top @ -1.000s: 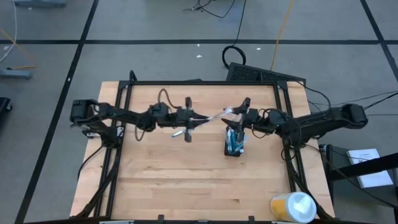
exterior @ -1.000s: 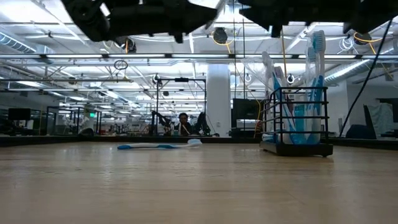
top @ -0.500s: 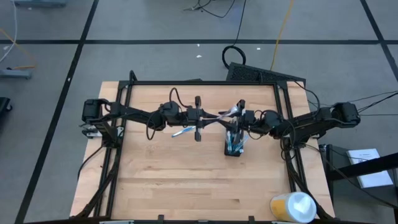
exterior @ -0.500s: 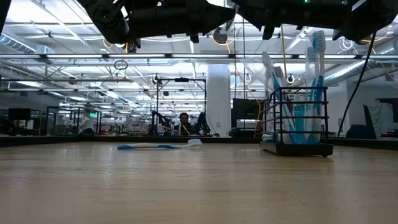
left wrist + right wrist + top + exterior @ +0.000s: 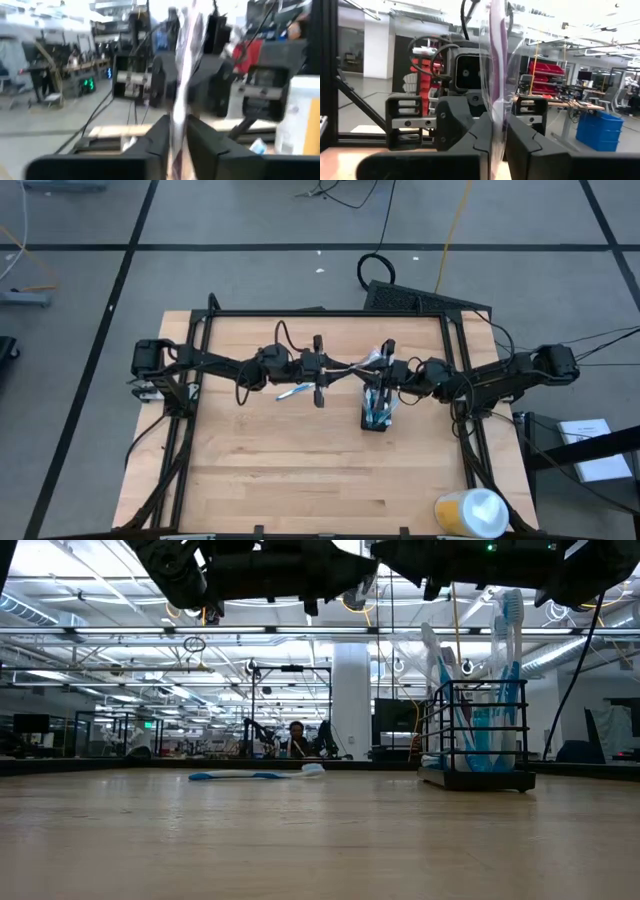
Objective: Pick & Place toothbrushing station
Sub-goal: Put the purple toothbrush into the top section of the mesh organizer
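The right gripper (image 5: 494,142) is clamped on a thin, clear plastic-wrapped brush (image 5: 496,60) that stands up between its dark fingers (image 5: 470,145). Facing it, the left gripper (image 5: 175,142) has its fingers (image 5: 157,137) set close on the other end of the same brush, with a sliver of gap; whether they press it I cannot tell. From above, both grippers meet over the middle of the table, toward its back edge, the brush (image 5: 362,363) bridging them in the air.

Just under the right gripper (image 5: 384,370) stands the cup (image 5: 376,412), a small black wire-mesh box, upright, with blue-and-white brushes (image 5: 510,650) sticking out of its top, bristles up. It sits right of the table's middle. One more blue-and-white loose brush (image 5: 255,775) lies flat on the wood under the left gripper (image 5: 330,369), well apart from the cup (image 5: 478,735).

The table (image 5: 300,470) is pale butcher-block wood with visible plank seams, ringed by a black metal frame (image 5: 205,325). A yellow-and-white tub (image 5: 470,512) sits at the front right corner. The floor (image 5: 200,220) is grey with dark lines and loose cables (image 5: 378,270). Beyond the table lies a large open workshop with bright ceiling strip lights (image 5: 120,635), a white column (image 5: 352,700), red bins (image 5: 547,75), and a person (image 5: 295,738) seated far off
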Controlling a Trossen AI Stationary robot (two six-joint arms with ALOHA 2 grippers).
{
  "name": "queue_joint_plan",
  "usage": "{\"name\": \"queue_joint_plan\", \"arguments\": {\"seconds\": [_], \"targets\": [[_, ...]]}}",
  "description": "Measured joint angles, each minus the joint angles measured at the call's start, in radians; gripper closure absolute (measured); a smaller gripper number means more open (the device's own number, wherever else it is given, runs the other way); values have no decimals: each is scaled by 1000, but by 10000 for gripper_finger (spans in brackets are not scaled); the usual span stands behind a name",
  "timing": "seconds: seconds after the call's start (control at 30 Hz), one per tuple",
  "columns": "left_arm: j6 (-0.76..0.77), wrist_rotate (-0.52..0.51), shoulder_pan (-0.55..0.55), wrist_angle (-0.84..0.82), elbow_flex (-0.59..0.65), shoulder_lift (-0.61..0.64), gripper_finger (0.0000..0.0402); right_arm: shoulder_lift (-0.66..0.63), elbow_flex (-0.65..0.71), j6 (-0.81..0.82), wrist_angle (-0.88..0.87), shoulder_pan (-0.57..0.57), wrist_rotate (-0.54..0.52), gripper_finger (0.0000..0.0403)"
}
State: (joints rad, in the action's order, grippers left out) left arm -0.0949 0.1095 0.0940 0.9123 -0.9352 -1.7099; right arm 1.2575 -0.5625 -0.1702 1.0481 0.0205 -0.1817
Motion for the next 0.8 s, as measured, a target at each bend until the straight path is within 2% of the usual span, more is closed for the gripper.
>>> {"name": "queue_joint_plan", "arguments": {"seconds": [0.23, 0.37, 0.43, 0.53, 0.63, 0.73, 0.8], "targets": [[18, -9, -11, -114, 0, 73, 212, -33, 0, 52, -144, -27, 6, 385], [56, -8, -6, -96, -4, 122, 161, -59, 0, 117, -242, -33, 35, 385], [111, 8, 4, -133, -43, 128, 147, -60, -1, 147, -270, -33, 55, 385], [167, 59, 16, -332, -155, 111, 135, -58, -1, 163, -298, -33, 56, 385], [141, 66, 11, -535, -277, 74, 134, -58, -1, 166, -306, -33, 54, 385], [105, 69, 2, -616, -356, 43, 133, -59, -1, 166, -307, -33, 54, 385], [97, 71, -2, -607, -386, 25, 133, -59, -1, 166, -311, -33, 55, 385]]}}
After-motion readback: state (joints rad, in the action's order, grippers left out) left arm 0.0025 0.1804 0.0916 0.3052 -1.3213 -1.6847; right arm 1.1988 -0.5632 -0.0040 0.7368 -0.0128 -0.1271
